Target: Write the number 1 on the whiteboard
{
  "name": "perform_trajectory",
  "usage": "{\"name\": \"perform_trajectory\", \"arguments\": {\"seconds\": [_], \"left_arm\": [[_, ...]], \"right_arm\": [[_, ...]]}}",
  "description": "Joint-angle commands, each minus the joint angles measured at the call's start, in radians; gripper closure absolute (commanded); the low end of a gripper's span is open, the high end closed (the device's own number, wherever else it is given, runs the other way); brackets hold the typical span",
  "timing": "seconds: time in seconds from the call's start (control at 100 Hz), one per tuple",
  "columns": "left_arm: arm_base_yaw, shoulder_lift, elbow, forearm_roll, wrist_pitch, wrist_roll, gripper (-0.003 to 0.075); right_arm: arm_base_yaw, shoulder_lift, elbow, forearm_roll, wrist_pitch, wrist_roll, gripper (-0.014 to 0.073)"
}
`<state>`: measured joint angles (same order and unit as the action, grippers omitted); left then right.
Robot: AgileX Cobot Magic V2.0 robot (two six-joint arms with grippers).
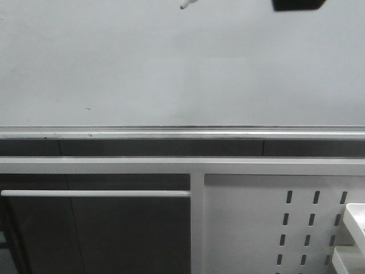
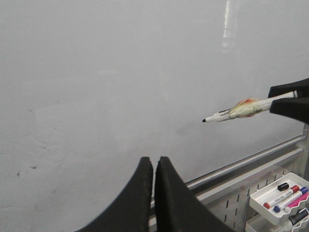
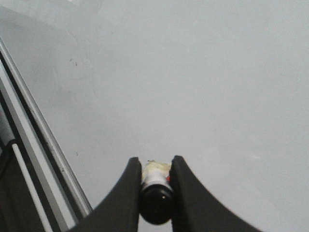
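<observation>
- A white perforated panel (image 1: 268,228) with rows of dark slots filled the lower right of the front view, below a pale horizontal frame bar (image 1: 182,166).
- Left of the panel, dark grey cabinet fronts (image 1: 97,234) sat behind a thin white rail (image 1: 94,193).
- A dark recessed strip (image 1: 159,148) ran across above the frame bar.
- A white tray (image 2: 277,193) hung on the slotted panel, holding spare markers (image 2: 285,195) with red, blue and black caps.
- Another white tray edge (image 1: 355,220) showed at the front view's right border.
- Light was even and soft, with one pale vertical glare streak (image 2: 227,24).
</observation>
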<state>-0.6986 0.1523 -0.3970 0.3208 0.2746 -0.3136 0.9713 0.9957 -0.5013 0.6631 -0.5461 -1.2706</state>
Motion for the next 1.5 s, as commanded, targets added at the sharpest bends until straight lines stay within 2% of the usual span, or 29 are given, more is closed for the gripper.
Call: {"name": "perform_trajectory", "arguments": {"seconds": [0.0,0.18,0.75,0.99,1.3,1.49], "left_arm": [[0.002,0.009,-0.026,-0.007,-0.113,-0.013,0.074],[0.002,0.009,-0.026,-0.014,-0.127,-0.013,0.074],[0.002,0.009,-0.025,-0.016,-0.127,-0.013,0.074],[0.002,0.009,-0.025,-0.018,-0.127,-0.013,0.074],[0.002,0.009,-0.025,-0.023,-0.127,-0.013,0.074],[0.002,0.009,-0.025,-0.023,-0.127,-0.013,0.074]], "right_arm": [[0.005,0.048,-0.026,-0.066,-0.137,-0.008,0.0662],[0.005,0.117,-0.035,-0.074,-0.235,-0.008,0.0663],[-0.007,0.18,-0.05,-0.081,-0.264,-0.008,0.0663],[-0.009,0.209,-0.05,-0.079,-0.319,-0.004,0.0663],[-0.124,0.209,-0.05,-0.079,-0.315,0.061,0.0663],[-0.128,0.209,-0.05,-0.083,-0.315,0.061,0.0663]]}}
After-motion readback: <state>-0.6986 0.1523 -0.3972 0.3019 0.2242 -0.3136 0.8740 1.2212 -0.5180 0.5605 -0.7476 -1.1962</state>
